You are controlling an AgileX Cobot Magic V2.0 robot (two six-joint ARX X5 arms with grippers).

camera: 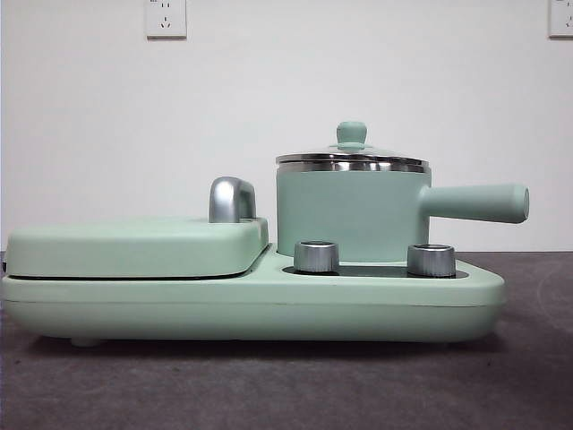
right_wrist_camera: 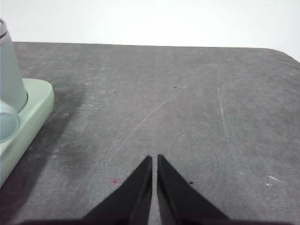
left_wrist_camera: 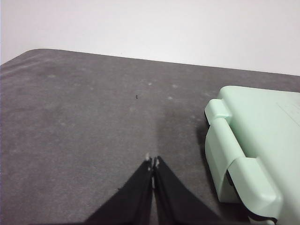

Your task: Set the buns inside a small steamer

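Observation:
The small steamer (camera: pixel 351 213), a mint-green pot with a steel rim, stands on the right half of a mint-green cooker base (camera: pixel 251 305). Its glass lid with a green knob (camera: pixel 351 134) is on, and its straight handle (camera: pixel 474 202) points right. Part of the pot wall (right_wrist_camera: pixel 10 75) shows in the right wrist view. No buns are in view. My left gripper (left_wrist_camera: pixel 153 161) is shut over bare table beside the cooker's flat end. My right gripper (right_wrist_camera: pixel 154 158) is shut over bare table on the pot's side. Neither arm shows in the front view.
A flat mint-green griddle cover (camera: pixel 134 246) with a chrome handle (camera: pixel 231 199) fills the base's left half; its hinged end (left_wrist_camera: pixel 248 150) shows in the left wrist view. Two chrome dials (camera: pixel 316 256) sit in front of the pot. The grey table (right_wrist_camera: pixel 187 103) ends at a white wall.

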